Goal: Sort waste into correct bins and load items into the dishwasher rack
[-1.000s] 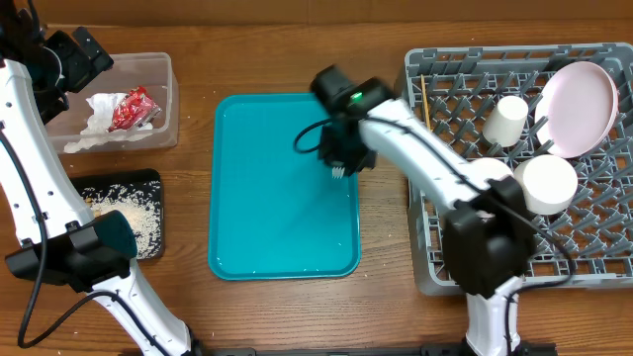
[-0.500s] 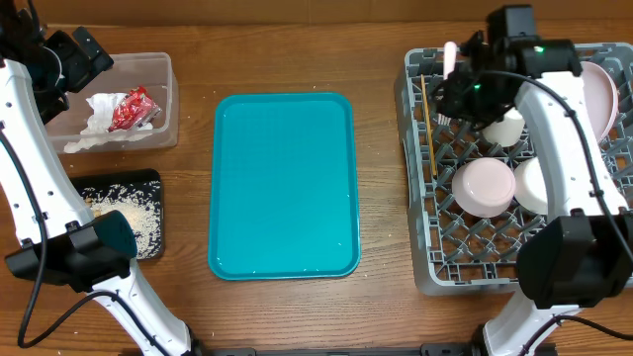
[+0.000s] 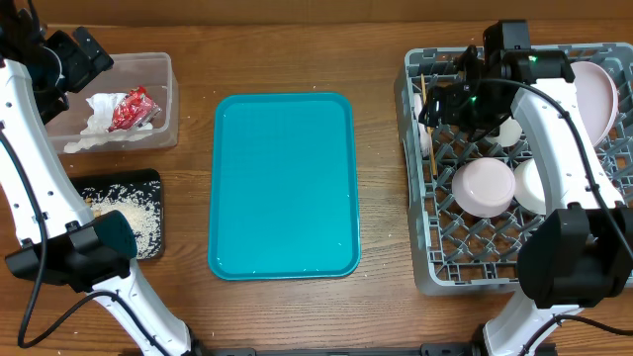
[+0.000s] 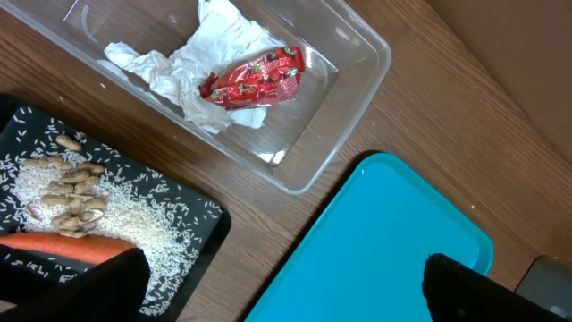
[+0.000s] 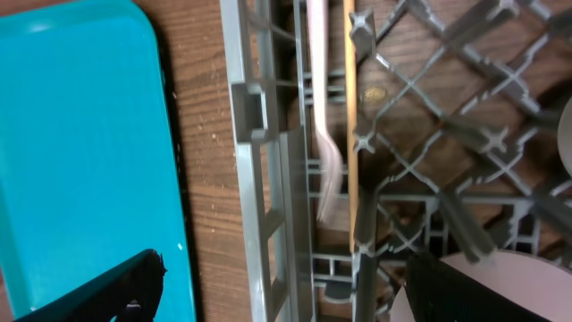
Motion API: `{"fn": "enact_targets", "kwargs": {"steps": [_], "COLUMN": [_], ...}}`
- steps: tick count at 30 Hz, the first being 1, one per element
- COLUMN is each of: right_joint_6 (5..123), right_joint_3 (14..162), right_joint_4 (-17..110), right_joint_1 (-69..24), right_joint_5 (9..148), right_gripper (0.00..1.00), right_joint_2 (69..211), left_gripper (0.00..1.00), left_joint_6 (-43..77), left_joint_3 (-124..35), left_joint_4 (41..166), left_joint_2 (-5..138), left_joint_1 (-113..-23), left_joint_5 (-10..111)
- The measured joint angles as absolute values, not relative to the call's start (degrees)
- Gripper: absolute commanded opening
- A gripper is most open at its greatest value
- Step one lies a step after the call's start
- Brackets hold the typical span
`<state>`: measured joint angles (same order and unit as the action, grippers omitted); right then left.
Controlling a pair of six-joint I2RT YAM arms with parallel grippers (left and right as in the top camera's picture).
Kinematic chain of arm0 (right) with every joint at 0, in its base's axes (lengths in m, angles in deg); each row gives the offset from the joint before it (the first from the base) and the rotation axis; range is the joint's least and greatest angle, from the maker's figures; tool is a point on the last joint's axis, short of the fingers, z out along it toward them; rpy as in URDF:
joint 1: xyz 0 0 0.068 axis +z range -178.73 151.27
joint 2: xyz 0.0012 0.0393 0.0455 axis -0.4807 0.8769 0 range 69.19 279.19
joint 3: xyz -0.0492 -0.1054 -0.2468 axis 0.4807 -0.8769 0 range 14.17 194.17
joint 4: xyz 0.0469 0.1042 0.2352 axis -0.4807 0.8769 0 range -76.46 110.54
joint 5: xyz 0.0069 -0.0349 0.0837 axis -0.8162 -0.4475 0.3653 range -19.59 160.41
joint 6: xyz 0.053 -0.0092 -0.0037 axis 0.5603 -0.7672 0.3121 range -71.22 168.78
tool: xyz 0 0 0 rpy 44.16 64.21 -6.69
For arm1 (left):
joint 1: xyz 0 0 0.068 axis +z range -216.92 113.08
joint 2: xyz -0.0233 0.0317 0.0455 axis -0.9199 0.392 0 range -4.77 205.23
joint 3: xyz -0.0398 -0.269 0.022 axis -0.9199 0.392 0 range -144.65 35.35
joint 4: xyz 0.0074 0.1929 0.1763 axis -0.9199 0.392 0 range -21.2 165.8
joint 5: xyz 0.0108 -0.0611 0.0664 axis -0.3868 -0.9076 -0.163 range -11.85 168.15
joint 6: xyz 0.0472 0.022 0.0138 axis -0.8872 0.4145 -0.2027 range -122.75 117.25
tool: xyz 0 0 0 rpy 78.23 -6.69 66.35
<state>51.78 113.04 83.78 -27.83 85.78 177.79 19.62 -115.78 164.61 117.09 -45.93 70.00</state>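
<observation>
The white fork (image 5: 323, 134) lies loose in the left edge slot of the grey dishwasher rack (image 3: 420, 267), next to the thin wooden stick (image 5: 351, 134). My right gripper (image 3: 447, 99) hovers just above them, open, and holds nothing (image 5: 295, 295). The rack also holds two white bowls (image 3: 485, 188), a small cup (image 3: 510, 129) and the pale plate (image 3: 593, 94). My left gripper (image 3: 77, 51) is open and empty (image 4: 286, 291) at the far left. The clear tub (image 3: 163, 99) contains napkins (image 4: 210, 58) and a red wrapper (image 4: 255, 76). The black tray (image 3: 148, 183) carries rice (image 4: 134, 215), food scraps (image 4: 76, 192) and a carrot (image 4: 58, 246).
A bare teal serving tray (image 3: 284, 183) lies in the middle of the wooden table, between the bins on the left and the rack on the right.
My right gripper carried the fork from the teal tray to the rack's left edge, then opened. The fork has dropped into the rack. The left arm stayed still.
</observation>
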Motion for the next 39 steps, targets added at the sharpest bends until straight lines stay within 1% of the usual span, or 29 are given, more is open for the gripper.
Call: {"fn": "enact_targets", "kwargs": {"steps": [5, 8, 13, 16, 18, 19, 20, 23, 25, 27, 33, 35, 39], "right_joint_6": [53.53, 54.82, 55.98, 56.42, 58.08, 59.28, 61.14, 63.56, 67.83, 72.31, 76.61, 76.57, 75.02], "right_joint_3": [114.17, 114.67, 114.98, 113.3, 107.53, 102.48, 95.57, 82.54, 73.58, 68.6, 65.67, 65.39, 65.37], "right_joint_4": [89.03, 91.06, 100.74, 103.43, 101.9, 99.54, 95.5, 90.32, 90.18, 90.16, 90.05, 84.04, 76.33], "right_joint_1": [-27.85, -27.85, -27.83, -27.83, -27.85, -27.83, -27.83, -27.85, -27.85, -27.85, -27.83, -27.56, -25.53], "right_joint_5": [89.59, 90.59, 87.07, 85.15, 84.6, 84.36, 84.19, 83.88, 83.84, 83.73, 83.69, 83.62, 83.71], "right_gripper": [0.85, 0.85, 0.85, 0.85, 0.84, 1.0, 1.0, 1.0, 1.0, 1.0, 1.0, 1.0, 1.0], "right_joint_2": [177.77, 175.17, 160.63, 152.09, 145.6, 141.42, 136.13, 126.65, 120.48, 117.71, 118.54, 118.56, 118.86], "left_gripper": [1.0, 1.0, 1.0, 1.0, 1.0, 1.0, 1.0, 1.0, 1.0, 1.0, 1.0, 1.0, 1.0], "left_joint_6": [19.62, 19.62, 19.62, 19.62, 19.62, 19.62, 19.62, 19.62, 19.62, 19.62, 19.62, 19.62, 19.62], "left_joint_3": [-115.78, -115.78, -115.78, -115.78, -115.78, -115.78, -115.78, -115.78, -115.78, -115.78, -115.78, -115.78, -115.78], "left_joint_4": [164.61, 164.61, 164.61, 164.61, 164.56, 164.65, 164.65, 164.59, 164.61, 164.61, 164.61, 164.63, 164.61], "left_joint_2": [117.09, 117.09, 117.09, 117.09, 117.09, 117.09, 117.09, 117.09, 117.09, 117.09, 117.09, 117.09, 117.09], "left_joint_1": [-45.93, -45.93, -45.93, -45.93, -45.93, -45.93, -45.93, -45.93, -45.93, -45.93, -45.93, -45.93, -45.93], "left_joint_5": [70.03, 70.0, 70.0, 70.0, 70.0, 70.0, 70.0, 70.0, 70.0, 70.0, 70.0, 70.0, 70.0]}}
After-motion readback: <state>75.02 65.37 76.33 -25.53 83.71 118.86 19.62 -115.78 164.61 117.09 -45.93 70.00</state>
